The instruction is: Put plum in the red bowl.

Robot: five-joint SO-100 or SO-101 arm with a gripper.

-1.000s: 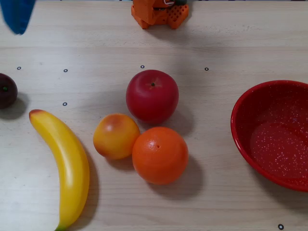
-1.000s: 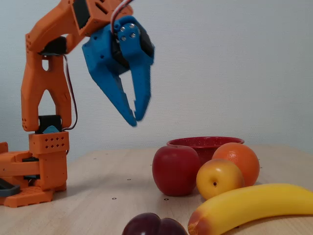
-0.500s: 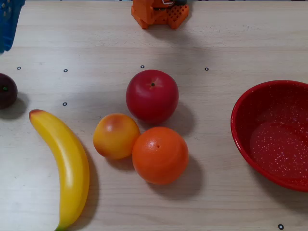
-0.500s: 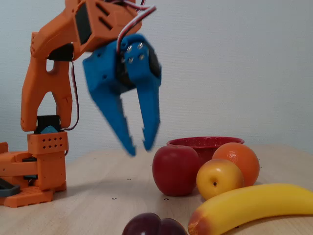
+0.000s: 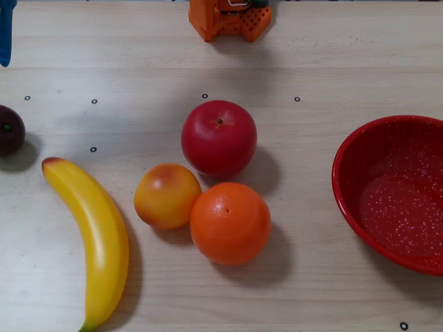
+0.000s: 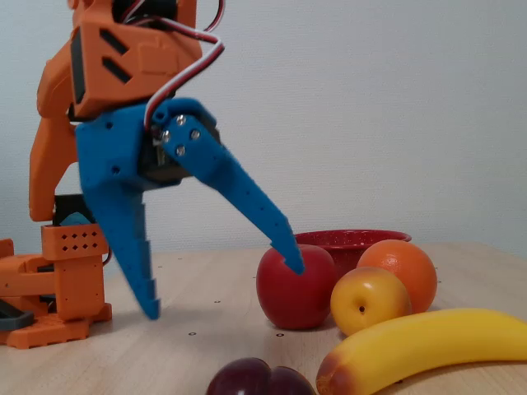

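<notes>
The plum (image 5: 10,130) is a small dark maroon fruit at the table's left edge in the overhead view; in the fixed view the plum (image 6: 255,380) lies at the bottom, nearest the camera. The red bowl (image 5: 394,194) sits at the right edge, and the fixed view shows only the rim of the red bowl (image 6: 352,239) behind the fruit. My blue gripper (image 6: 221,288) hangs wide open above the table, empty, up and behind the plum. Only a blue sliver of one finger (image 5: 5,31) shows at the overhead view's top left corner.
A red apple (image 5: 219,138), a yellow-orange peach-like fruit (image 5: 167,196) and an orange (image 5: 230,223) cluster mid-table. A banana (image 5: 93,238) lies to the right of the plum in the overhead view. The arm's orange base (image 5: 228,17) stands at the far edge.
The gripper has dropped lower and come toward the camera, and its jaws have spread from nearly together to wide open. In the overhead view it slid further off the left edge.
</notes>
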